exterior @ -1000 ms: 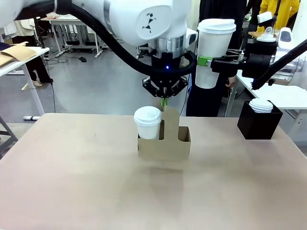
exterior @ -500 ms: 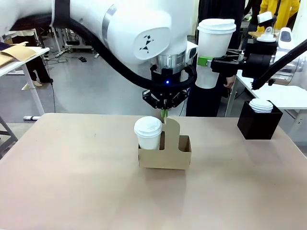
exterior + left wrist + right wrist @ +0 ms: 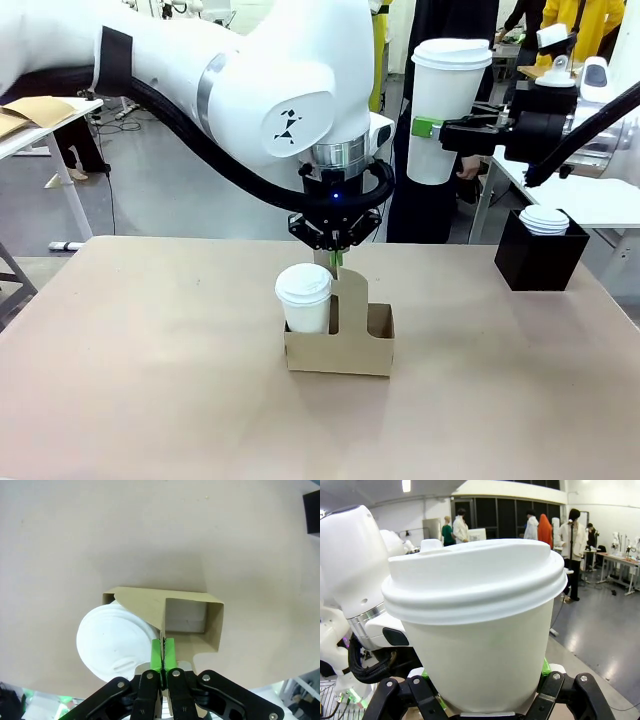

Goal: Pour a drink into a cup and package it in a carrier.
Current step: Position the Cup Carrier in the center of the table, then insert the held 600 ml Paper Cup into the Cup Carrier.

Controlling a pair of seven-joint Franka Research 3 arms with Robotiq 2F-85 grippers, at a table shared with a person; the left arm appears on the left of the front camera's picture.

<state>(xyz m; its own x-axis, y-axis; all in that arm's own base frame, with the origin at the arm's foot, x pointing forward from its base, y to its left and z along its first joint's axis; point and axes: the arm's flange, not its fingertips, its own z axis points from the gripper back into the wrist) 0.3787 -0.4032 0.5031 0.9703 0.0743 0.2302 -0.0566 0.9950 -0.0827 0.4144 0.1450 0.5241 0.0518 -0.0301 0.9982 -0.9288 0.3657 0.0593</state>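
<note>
Pinches the carrier point(image 3: 345, 355) by the top of its handle tab point(image 3: 352, 300) with the left gripper point(image 3: 338, 258), straight down from above, near the middle of the surface point(image 3: 150, 380). From the left wrist: green pads of that gripper point(image 3: 162, 652) clenched flat on either side of the thin cardboard, carrier point(image 3: 145, 600) directly below. Holds a short lidded cup point(image 3: 303, 295) in the left slot, its domed lid point(image 3: 112, 640) just beside the tab, the other slot showing its bare inside. Cannot tell whether the carrier's base touches the surface or hangs just above it.

Grasps the cup point(image 3: 445, 100) around its lower half with the right gripper point(image 3: 432, 128). Upright, high in the air, up and to the right of the carrier, well apart from it. Capped with a white lid. From the right wrist: cup point(image 3: 480, 645) close up, gripper point(image 3: 482, 695) clamped on its sides near the base.

At the far right of the surface: black box point(image 3: 540, 265) with a stack of lids point(image 3: 545, 220) at its top.
</note>
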